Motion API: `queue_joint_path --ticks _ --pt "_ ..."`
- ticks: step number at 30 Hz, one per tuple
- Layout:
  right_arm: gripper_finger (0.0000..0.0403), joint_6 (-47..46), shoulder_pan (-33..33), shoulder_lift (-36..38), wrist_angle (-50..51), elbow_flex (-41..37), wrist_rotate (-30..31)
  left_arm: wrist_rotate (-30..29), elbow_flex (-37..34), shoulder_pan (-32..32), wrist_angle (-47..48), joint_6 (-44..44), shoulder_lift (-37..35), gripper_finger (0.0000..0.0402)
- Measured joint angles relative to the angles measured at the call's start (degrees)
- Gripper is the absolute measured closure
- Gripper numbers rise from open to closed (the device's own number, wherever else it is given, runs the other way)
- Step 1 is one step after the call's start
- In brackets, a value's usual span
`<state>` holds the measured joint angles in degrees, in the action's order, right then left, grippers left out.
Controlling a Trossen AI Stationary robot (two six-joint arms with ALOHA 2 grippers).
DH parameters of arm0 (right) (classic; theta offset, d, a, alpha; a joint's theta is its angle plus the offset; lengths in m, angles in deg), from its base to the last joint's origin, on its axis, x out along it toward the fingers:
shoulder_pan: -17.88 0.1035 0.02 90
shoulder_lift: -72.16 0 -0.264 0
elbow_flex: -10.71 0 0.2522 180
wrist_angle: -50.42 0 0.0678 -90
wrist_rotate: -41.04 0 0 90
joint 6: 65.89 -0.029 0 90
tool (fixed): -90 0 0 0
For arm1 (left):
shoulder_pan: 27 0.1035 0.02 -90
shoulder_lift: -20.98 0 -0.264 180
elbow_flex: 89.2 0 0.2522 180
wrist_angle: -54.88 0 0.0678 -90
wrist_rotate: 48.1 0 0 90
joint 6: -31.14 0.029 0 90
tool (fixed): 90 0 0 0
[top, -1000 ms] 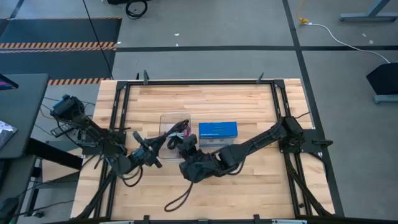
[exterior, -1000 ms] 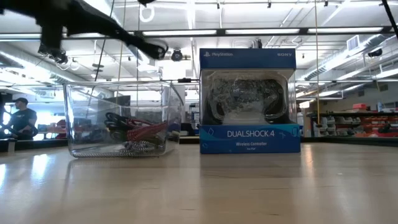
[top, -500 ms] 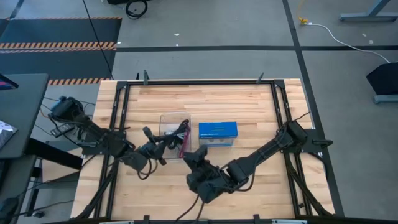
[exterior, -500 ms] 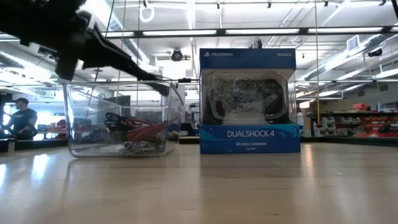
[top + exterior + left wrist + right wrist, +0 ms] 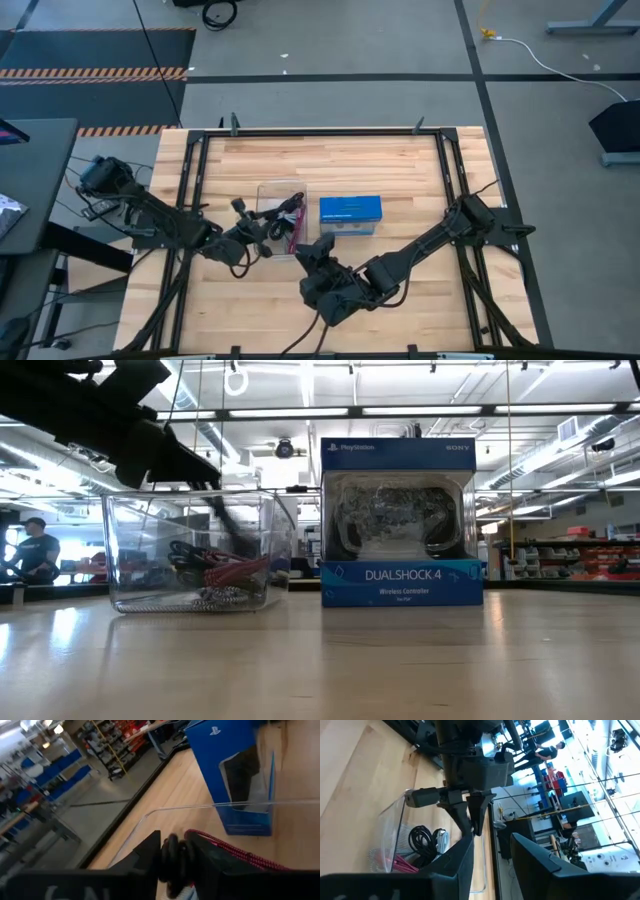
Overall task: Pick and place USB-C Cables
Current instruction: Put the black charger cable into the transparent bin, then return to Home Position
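A clear plastic tray (image 5: 268,190) (image 5: 130,550) stands mid-table and holds several cable bundles: a red-and-black one (image 5: 235,572), a black coil (image 5: 422,840) and a maroon-pink braided one (image 5: 235,852). My left gripper (image 5: 262,228) (image 5: 222,520) reaches down toward the tray from its near-left side, shut on a black cable bundle (image 5: 175,862). My right gripper (image 5: 318,252) (image 5: 492,865) hangs open and holds nothing, nearer the table's front edge than the tray and the blue box. My left gripper pinches a black cable bundle (image 5: 174,855) between its two fingers. The fingers (image 5: 472,820) slant downward toward the tray from the table's left-near side. Whether the bundle touches the cables lying below it, I cannot tell.
A blue DualShock 4 box (image 5: 350,209) (image 5: 400,520) stands upright just right of the tray, close to its wall. Bare wooden tabletop lies on the near side (image 5: 400,660) and the far side (image 5: 330,160). A black frame borders the table.
My left gripper has moved from the tray's near-left toward it and dipped down to just above its rim. My right arm has drawn back from beside the tray toward the table's near edge, then stayed still.
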<state>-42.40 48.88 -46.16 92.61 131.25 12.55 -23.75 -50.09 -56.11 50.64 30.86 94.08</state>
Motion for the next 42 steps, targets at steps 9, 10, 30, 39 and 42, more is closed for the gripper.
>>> queue_joint_path --ticks 9,10,30,39,42 --pt "0.0267 -2.59 -0.02 0.00 0.61 0.00 -0.02 5.03 1.26 1.01 -0.04 -2.39 0.00 0.0226" --pt "0.0267 -2.61 -0.06 0.00 0.91 0.00 -0.04 5.90 1.66 0.93 -0.04 -2.39 0.00 0.0219" --pt "0.0267 -35.85 0.05 8.50 20.38 0.00 -12.17 28.58 12.17 -6.19 -0.91 7.14 -2.26 0.0220" --pt "0.0297 -38.52 -0.33 17.23 27.24 0.00 -14.79 42.64 12.23 5.36 1.82 8.89 -13.74 0.0269" --pt "0.0348 -38.52 -2.15 19.81 30.87 0.04 -17.18 45.50 12.24 10.26 5.65 8.47 -17.60 0.0311"
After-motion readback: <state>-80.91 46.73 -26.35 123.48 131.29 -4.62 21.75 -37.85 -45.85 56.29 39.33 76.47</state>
